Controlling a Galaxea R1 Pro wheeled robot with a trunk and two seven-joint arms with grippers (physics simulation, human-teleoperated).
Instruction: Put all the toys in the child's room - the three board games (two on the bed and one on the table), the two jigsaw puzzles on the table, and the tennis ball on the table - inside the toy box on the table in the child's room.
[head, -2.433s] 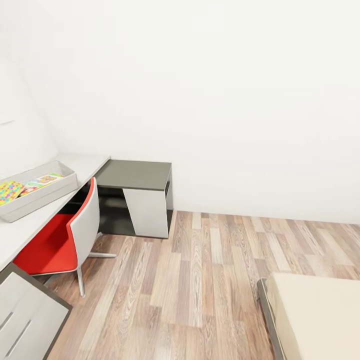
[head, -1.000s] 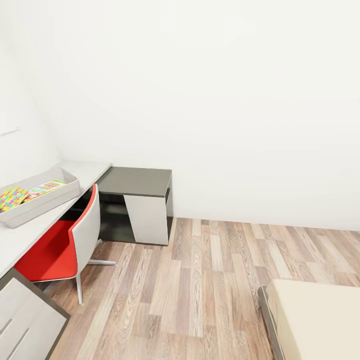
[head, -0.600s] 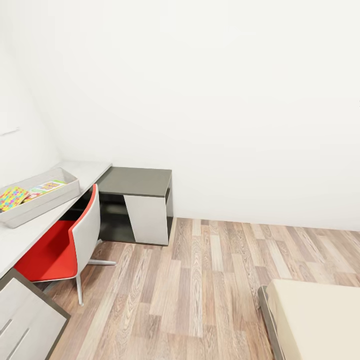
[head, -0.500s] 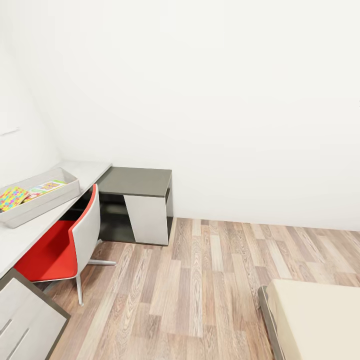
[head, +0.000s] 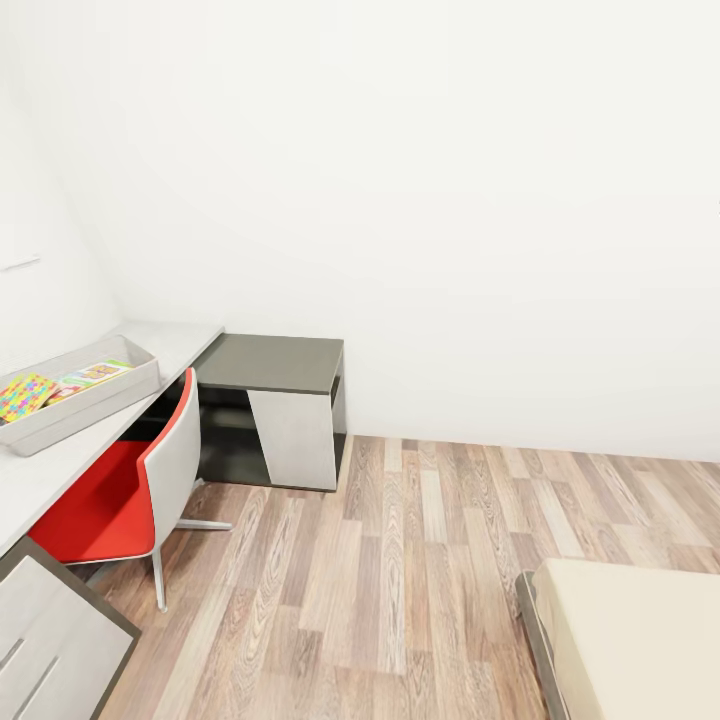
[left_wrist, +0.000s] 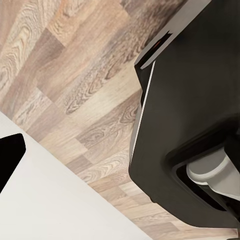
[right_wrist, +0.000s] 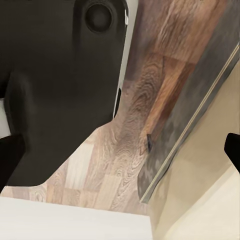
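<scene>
From the head camera I see the toy box (head: 95, 400) on the table (head: 50, 470) at left holding colourful game boxes (head: 25, 394), the bed (head: 640, 640) at lower right; I cannot tell either claw's state.

The floor (head: 420, 560) is matt wood plank with strong grain. Beside it, the chair (head: 120, 480) has a smooth red seat, a pale shell and thin metal legs. The table (head: 60, 460) looks pale and matt; the toy box (head: 90, 400) on it, smooth grey plastic. The bed (head: 640, 640) is plain beige cloth.
</scene>
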